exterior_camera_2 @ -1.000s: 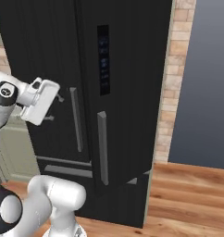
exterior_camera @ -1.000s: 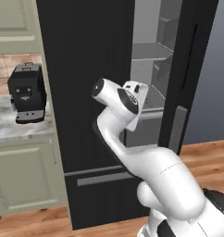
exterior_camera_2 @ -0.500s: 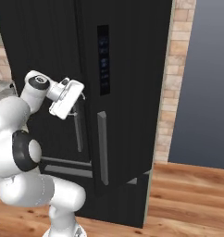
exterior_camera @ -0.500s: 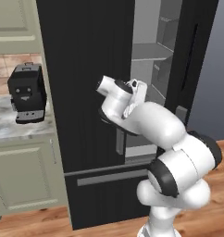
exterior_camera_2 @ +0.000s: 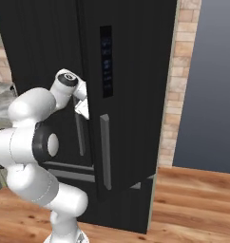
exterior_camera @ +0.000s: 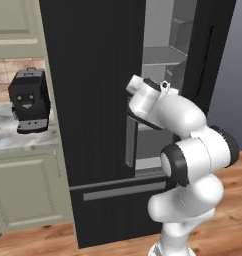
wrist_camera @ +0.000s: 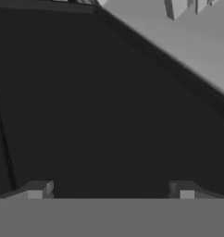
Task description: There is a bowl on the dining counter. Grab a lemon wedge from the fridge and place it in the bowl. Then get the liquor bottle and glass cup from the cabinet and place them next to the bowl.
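Against the fridge [exterior_camera: 93,100] door, spread fingers [wrist_camera: 37,189].

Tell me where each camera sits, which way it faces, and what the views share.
Left base view: behind the arm on its left, facing the black fridge, its right door ajar onto grey shelves, a coffee machine on the counter; the arm rises lower right.
Right base view: behind on the right, facing the fridge's door handles and brick wall; the arm rises lower left.
Hand view: on the hand, close against the dark door; the open pincer shows at the bottom.
Both base views share the fridge and arm.
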### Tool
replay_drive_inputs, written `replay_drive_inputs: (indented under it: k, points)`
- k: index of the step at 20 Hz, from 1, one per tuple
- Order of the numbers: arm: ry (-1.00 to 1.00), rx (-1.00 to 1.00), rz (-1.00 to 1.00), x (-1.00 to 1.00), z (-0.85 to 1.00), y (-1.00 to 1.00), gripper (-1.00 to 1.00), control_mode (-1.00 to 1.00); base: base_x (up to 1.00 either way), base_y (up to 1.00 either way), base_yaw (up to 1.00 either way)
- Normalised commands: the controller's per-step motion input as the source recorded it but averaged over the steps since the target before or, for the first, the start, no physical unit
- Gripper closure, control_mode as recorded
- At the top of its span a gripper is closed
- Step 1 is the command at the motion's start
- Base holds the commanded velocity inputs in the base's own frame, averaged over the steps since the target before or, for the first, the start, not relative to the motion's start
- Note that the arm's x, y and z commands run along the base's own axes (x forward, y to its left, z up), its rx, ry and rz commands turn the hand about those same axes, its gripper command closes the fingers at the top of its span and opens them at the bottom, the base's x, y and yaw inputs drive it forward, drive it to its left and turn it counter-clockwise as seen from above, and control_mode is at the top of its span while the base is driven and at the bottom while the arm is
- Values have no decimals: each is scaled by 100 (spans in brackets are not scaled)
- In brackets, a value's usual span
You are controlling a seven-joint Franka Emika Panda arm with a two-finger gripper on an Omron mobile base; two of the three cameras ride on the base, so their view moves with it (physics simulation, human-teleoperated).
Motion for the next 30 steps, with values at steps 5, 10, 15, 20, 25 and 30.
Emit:
replay_drive_inputs:
  k: [5, 10, 15, 20, 25, 30]
  points:
    - [0, 0, -1, -80, 0, -100, -100, -100, 0, 0, 0]
    - [1, 2, -3, -86, 0, -100, -100, -100, 0, 0, 0]
    - [0, 6, -2, -43, 0, -100, -100, -100, 0, 0, 0]
    - [-1, 27, 1, -42, -16, -34, -100, -100, 0, 0, 0]
    - [-1, 6, 16, -94, -40, 29, -100, -100, 0, 0, 0]
    - [-15, 5, 16, -77, -8, 84, -100, -100, 0, 0, 0]
